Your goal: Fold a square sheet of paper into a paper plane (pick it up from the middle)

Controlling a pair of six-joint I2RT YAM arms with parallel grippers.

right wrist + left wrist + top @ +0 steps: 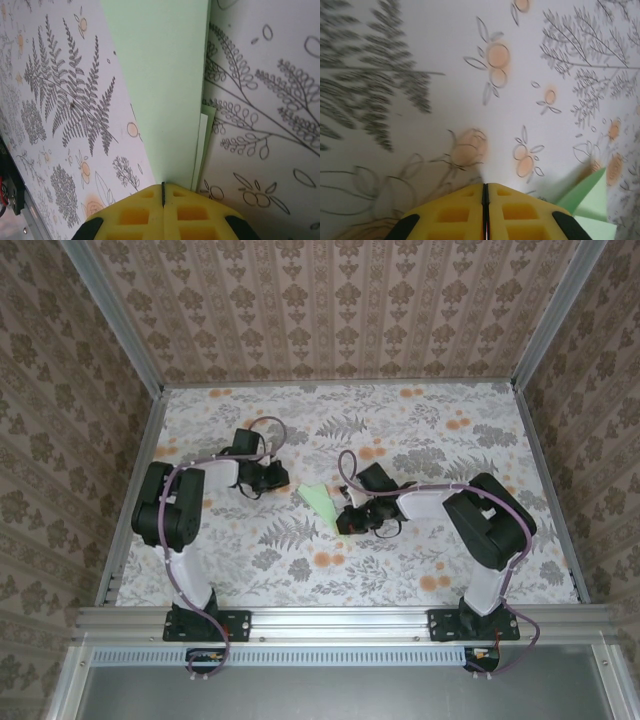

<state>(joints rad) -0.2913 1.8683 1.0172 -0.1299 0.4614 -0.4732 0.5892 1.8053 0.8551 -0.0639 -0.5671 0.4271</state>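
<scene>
The paper plane (pixel 320 502) lies flat near the middle of the table (pixel 450 550), a slim, pointed strip of pale green on the floral covering, between the two arms. The right gripper (pixel 348 518) sits at the end of it nearer the right edge of the table. In the right wrist view its yellow fingers (pixel 195 215) are pressed together over the paper (pixel 165 75), which runs away from them as a long band with folded layers showing along one side. Whether they pinch any of it cannot be told. The left gripper (pixel 274 480) is just beside the paper's other end. In the left wrist view its jaws (pixel 485 200) are slightly open with nothing between them, and a green corner (pixel 592 200) lies to one side.
</scene>
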